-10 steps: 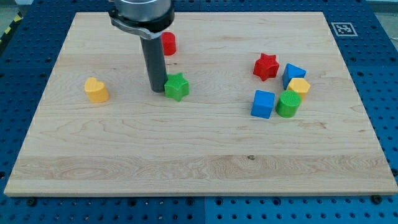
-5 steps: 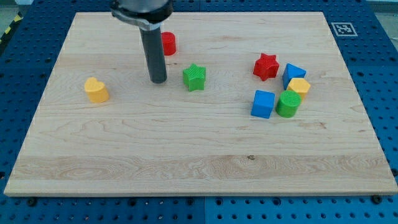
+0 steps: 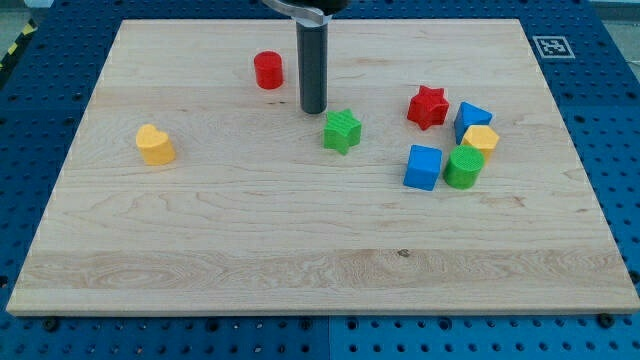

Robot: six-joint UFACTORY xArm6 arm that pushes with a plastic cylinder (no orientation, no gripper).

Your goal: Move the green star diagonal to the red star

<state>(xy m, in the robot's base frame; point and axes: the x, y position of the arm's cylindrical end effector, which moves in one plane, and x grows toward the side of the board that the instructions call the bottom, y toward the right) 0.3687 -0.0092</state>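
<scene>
Counting blocks: eight are seen on the worktop [image 3: 200,260], two of each colour.
Red: one red star [image 3: 428,106] and one red cylinder [image 3: 268,70].
Green: one green star [image 3: 342,130] and one green cylinder [image 3: 463,167].
Blue: one blue cube [image 3: 423,167] and one blue block [image 3: 471,119] whose shape cannot be made out exactly.
Yellow: one yellow heart-shaped block [image 3: 155,144] and one yellow block [image 3: 481,139] of unclear shape.
Green star position: placed near the middle of the worktop, somewhat toward the top edge; it lies to the left of the red star and a little nearer the bottom edge, apart from it.
Cluster: the red star, both blue blocks, the yellow block and the green cylinder are grouped toward the right edge; the yellow block touches the green cylinder and sits just beside the blue block.
Outliers: the yellow heart is set alone near the left edge; the red cylinder is set near the top edge, left of the rod.
Obstruction: bare wood is seen between the green star and the red star.
Corner marker: a printed tag [image 3: 549,45] is fixed at the top right corner.
Arm pose: the dark rod is held upright, entering from the top edge.
End effector: no grasping part is fitted, so nothing is held; my tip [image 3: 313,109] is set on the worktop just above and left of the green star, a narrow gap being visible between them.
</scene>
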